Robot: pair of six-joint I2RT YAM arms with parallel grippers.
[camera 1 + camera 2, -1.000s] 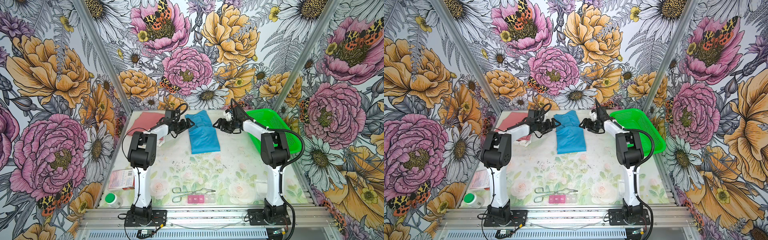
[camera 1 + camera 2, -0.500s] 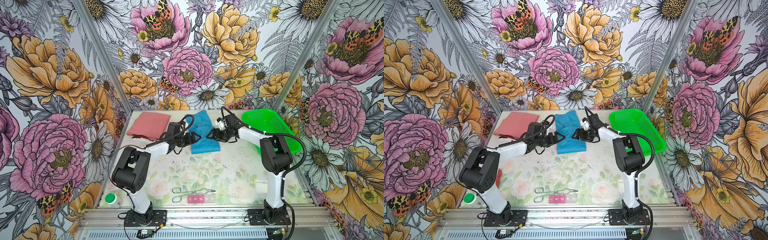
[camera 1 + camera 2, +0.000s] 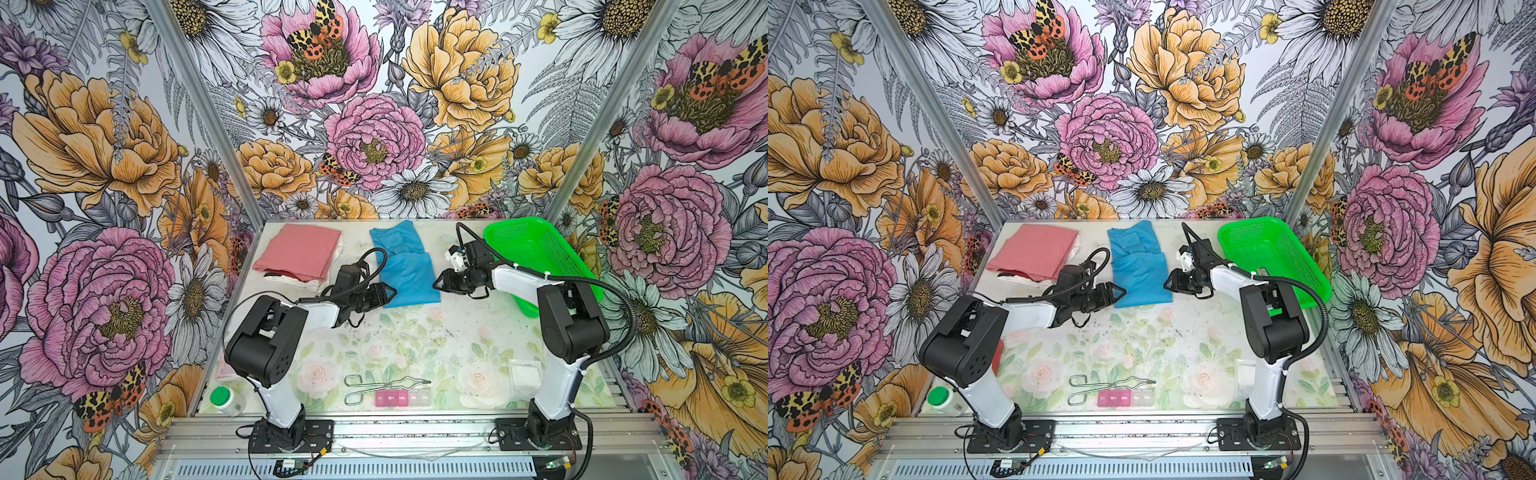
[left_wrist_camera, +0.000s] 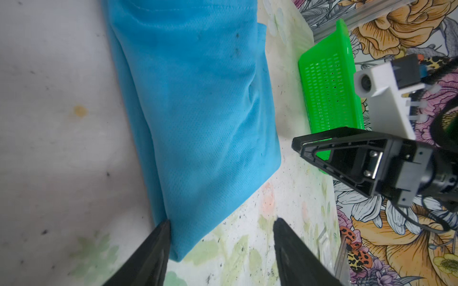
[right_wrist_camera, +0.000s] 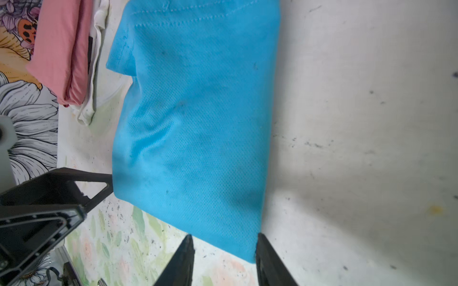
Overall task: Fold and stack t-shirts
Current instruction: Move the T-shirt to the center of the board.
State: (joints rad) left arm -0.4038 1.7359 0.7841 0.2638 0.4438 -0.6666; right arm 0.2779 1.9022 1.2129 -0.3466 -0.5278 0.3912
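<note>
While blue t-shirt [image 3: 409, 274] lies between, left hand [image 4: 221, 221], right hand [image 5: 224, 236] parted astride its corners.

The small pink-and-clear plastic pill box [image 3: 401, 398] at the near edge of the counter [image 3: 415, 340] carries lid lettering, too small to read.

Three walls papered with large pink, orange and white flowers and spotted moths [image 3: 374, 124] are set around a pale tabletop printed with faded roses and green leaves [image 3: 415, 340]. Silver aluminium posts [image 3: 195, 95] are fixed in the back corners, and a slotted aluminium rail [image 3: 415, 430] is laid along the front edge. The scene is evenly lit.
</note>
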